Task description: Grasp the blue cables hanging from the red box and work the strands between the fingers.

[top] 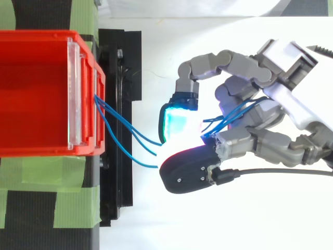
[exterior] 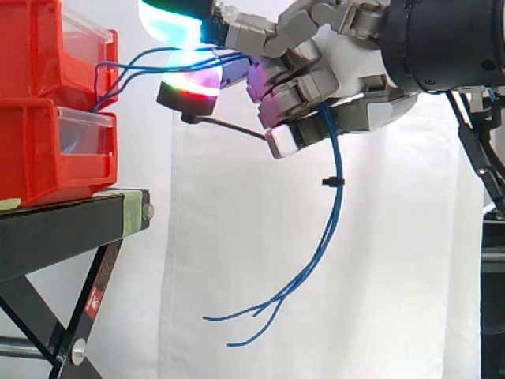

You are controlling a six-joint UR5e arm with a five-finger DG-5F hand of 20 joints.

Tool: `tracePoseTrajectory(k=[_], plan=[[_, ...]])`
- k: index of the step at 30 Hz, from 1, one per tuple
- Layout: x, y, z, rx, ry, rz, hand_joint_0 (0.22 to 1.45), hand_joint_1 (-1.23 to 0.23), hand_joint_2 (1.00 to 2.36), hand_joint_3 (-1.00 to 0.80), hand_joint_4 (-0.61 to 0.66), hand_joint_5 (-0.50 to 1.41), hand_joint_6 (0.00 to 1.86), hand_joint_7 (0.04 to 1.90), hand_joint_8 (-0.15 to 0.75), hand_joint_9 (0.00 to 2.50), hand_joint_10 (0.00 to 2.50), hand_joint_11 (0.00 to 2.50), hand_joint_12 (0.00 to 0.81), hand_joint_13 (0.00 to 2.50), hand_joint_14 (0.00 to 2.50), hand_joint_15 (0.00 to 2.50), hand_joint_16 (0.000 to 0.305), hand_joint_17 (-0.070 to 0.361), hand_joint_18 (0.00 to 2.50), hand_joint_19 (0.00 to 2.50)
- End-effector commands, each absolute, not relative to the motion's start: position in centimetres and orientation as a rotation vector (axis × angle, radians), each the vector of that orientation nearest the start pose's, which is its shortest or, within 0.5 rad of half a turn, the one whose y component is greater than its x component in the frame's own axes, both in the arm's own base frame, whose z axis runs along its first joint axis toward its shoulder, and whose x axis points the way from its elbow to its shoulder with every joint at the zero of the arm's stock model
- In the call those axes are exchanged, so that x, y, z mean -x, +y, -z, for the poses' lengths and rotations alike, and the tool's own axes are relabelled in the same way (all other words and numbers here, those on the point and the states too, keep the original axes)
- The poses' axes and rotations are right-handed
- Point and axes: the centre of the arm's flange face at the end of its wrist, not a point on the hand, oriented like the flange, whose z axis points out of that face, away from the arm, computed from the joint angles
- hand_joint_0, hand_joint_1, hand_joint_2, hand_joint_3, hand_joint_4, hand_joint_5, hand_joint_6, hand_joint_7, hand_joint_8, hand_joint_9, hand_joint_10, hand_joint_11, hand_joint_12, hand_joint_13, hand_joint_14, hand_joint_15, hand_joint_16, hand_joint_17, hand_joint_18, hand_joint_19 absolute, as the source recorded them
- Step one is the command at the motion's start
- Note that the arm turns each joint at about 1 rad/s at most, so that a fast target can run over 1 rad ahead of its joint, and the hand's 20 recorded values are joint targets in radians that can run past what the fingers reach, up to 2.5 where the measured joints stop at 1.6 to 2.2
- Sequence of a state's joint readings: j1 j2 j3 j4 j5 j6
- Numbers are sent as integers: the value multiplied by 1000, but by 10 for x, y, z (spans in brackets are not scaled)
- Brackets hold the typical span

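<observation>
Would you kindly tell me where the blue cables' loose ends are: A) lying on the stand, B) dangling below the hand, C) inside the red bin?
B: the cables pass from the bin through the curled fingers of the hand, and their ends hang free in the air below it.

Arm (exterior: pixel 450 39) in from right, wrist level. Hand (exterior: pixel 347 75) reaching left, fingers curled, glowing pads (exterior: pixel 193 83) drawn together, pinching blue cables (exterior: pixel 338 170).

We watch the blue cables (top: pixel 145 139) stretch from the red box (top: pixel 36 35) across the black stand (top: pixel 122 62) into the hand (top: pixel 286 91), fingers curled around them.
</observation>
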State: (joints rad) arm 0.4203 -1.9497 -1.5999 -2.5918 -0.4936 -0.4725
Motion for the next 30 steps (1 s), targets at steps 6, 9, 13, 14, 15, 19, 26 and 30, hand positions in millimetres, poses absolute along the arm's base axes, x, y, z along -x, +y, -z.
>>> tracePoseTrajectory(k=[6,9,13,14,15,19,26,30], plan=[[-618,34,-310,-1232,891,-449,826,-548,1000,-1000,241,471,694,1401,445,1770,2500,2500,688,2057,2500,1811,238,178,2500,718],[-618,34,-310,-1233,890,-447,866,-588,1000,-1000,236,434,807,1385,445,1770,2500,2500,688,2057,2500,1811,238,178,2500,718],[-618,34,-310,-1233,890,-447,885,-596,1000,-1000,246,389,934,1376,445,1770,2500,2500,688,2057,2500,1811,238,178,2500,718],[-618,34,-310,-1232,891,-449,888,-595,1000,-1000,250,367,1007,1354,445,1770,2500,2500,688,2057,2500,1811,238,178,2500,718],[-618,34,-310,-1233,890,-447,892,-592,1000,-976,263,353,1057,1349,445,1770,2500,2500,688,2057,2500,1811,238,178,2500,718],[-618,34,-310,-1236,882,-453,895,-585,1003,-933,270,329,1146,1318,445,1770,2500,2500,688,2057,2500,1811,238,178,2500,718],[-619,34,-311,-1233,875,-457,903,-602,1008,-831,270,309,1213,1293,445,1770,2500,2500,688,2057,2500,1811,238,178,2500,718],[-619,36,-311,-1228,880,-455,899,-627,1012,-732,263,287,1268,1270,445,1770,2500,2500,688,2057,2500,1811,238,178,2500,718]])
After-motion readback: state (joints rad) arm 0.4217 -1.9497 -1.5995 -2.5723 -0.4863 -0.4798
